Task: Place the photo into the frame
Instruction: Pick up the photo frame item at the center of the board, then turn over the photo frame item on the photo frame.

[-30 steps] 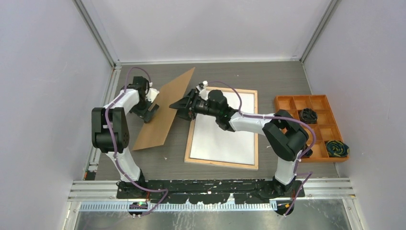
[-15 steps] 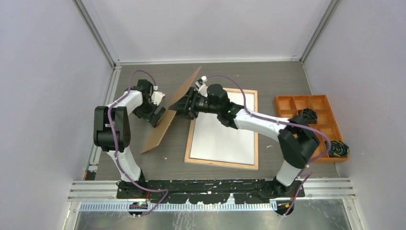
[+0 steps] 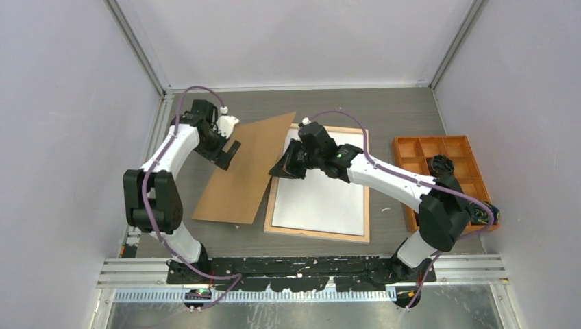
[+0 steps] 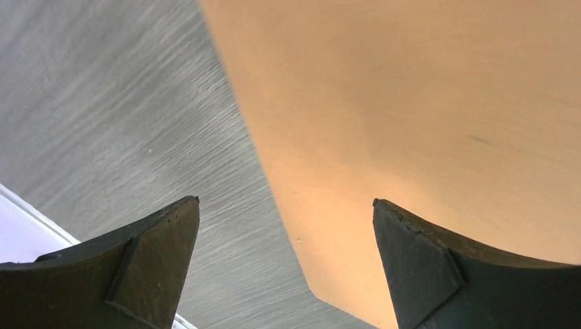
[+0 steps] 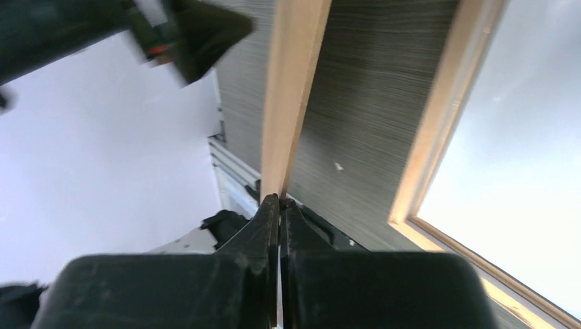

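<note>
The frame lies wood side up at mid table, its opening filled by a plain white surface; I cannot tell whether that is the photo's reverse, and no printed side shows. A brown backing board is held at a tilt left of the frame. My right gripper is shut on the board's right edge. In the right wrist view the board runs edge-on out of the closed tips, with the frame's rim to the right. My left gripper hangs open over the board's far left edge, its jaws holding nothing.
An orange compartment tray stands at the right edge of the table with dark coiled items in it. Enclosure walls close in on the left, back and right. A metal rail runs along the table's left side.
The board, standing steeply on edge before, now leans less steeply. My right gripper has closed and shifted right toward the frame. My left gripper has risen.
</note>
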Motion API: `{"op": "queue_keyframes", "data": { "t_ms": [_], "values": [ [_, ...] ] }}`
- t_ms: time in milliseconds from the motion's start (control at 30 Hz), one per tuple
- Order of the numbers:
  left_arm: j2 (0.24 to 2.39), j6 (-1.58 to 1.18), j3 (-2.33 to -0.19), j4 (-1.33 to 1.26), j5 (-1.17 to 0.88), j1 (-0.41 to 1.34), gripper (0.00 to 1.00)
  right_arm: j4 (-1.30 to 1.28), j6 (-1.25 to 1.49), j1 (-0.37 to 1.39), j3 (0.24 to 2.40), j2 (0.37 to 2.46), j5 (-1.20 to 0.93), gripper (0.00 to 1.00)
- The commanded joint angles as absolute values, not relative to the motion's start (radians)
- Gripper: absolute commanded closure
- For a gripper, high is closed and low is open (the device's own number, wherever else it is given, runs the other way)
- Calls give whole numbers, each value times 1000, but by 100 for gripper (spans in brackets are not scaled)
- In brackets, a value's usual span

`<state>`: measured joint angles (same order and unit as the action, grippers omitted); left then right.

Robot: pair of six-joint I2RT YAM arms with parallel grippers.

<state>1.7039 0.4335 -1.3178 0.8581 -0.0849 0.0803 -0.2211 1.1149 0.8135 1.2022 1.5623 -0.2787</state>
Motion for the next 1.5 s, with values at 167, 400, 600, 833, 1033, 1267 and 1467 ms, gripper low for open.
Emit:
{"op": "queue_keyframes", "data": {
  "t_ms": [167,400,600,833,1033,1267,1467],
  "values": [
    [1209,738,-1408,1067,-569,115,0,-263,1155,717,1343,1595,-269,99],
    [855,1050,-1230,1191,-672,117,0,-248,1280,672,1500,1652,-342,99],
    [568,885,-974,1057,-730,117,0,-283,1311,683,1545,1637,-323,99],
    [378,602,-703,667,-699,117,0,-281,1316,708,1505,1609,-292,99],
    [479,534,-621,446,-736,117,1,-269,1329,715,1495,1603,-268,99],
    [589,572,-613,341,-715,125,42,-309,1303,717,1524,1610,-256,99],
    [591,534,-588,112,-503,155,86,-421,1185,723,1590,1624,-287,59]
  ]
}}
